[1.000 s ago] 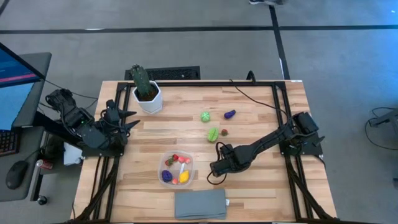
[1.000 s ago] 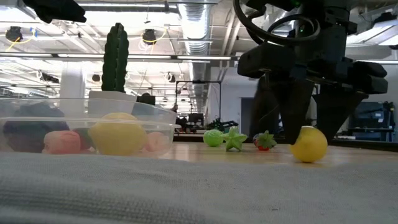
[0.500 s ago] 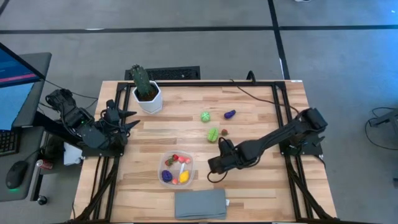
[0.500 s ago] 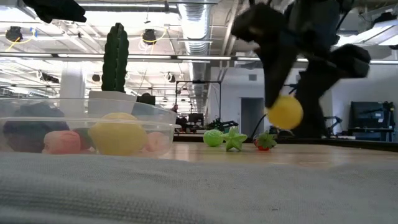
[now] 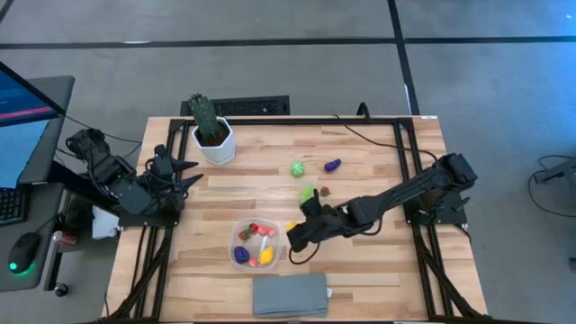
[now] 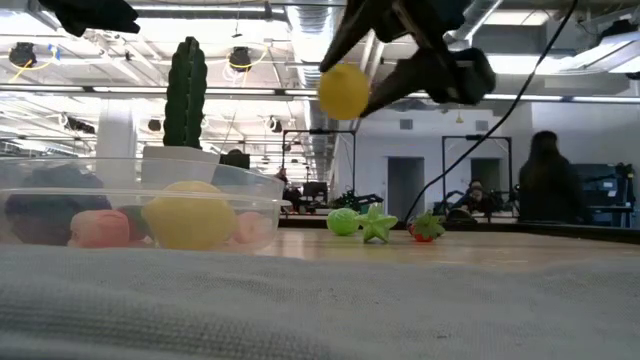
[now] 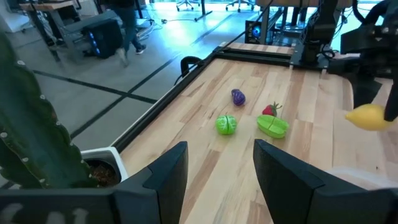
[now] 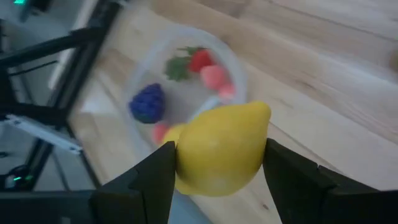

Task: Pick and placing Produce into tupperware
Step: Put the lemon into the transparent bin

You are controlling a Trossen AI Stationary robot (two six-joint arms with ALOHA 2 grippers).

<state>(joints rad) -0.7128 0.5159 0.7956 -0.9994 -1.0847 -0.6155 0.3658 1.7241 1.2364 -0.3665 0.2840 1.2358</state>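
Note:
My right gripper (image 8: 221, 163) is shut on a yellow lemon (image 8: 221, 149), a piece of produce, and holds it in the air just right of the tupperware (image 5: 238, 236). The clear tupperware (image 8: 144, 63) holds several produce pieces, among them a purple, a red and a yellow one. Further produce lies on the wood farther back: a green ball (image 5: 297, 168), a purple piece (image 5: 332, 165), a green leafy piece (image 5: 309, 192) and a small red one (image 5: 325, 191). My left gripper (image 7: 221, 168) waits open at the table's left edge, with nothing between its fingers. My right gripper pinches the lemon between its two fingers, one on each of its opposite sides (image 8: 186, 163). The fingers (image 6: 420, 70) come slanting down from the table's right. The lemon (image 6: 343, 91) hangs clear of the table, higher than the tupperware's rim.
A cactus in a white pot (image 5: 210, 128) stands at the far left. A grey folded cloth (image 5: 290, 294) lies at the near edge, below the tupperware. Black frame rails (image 5: 409, 162) run along the table's sides. A person (image 6: 545, 180) stands in the room behind.
My right gripper has lifted the lemon off the table and carried it up and toward the table's left, close to the tupperware. It has tipped up from pointing steeply down to a shallower slant. The lemon is now clear of the wood.

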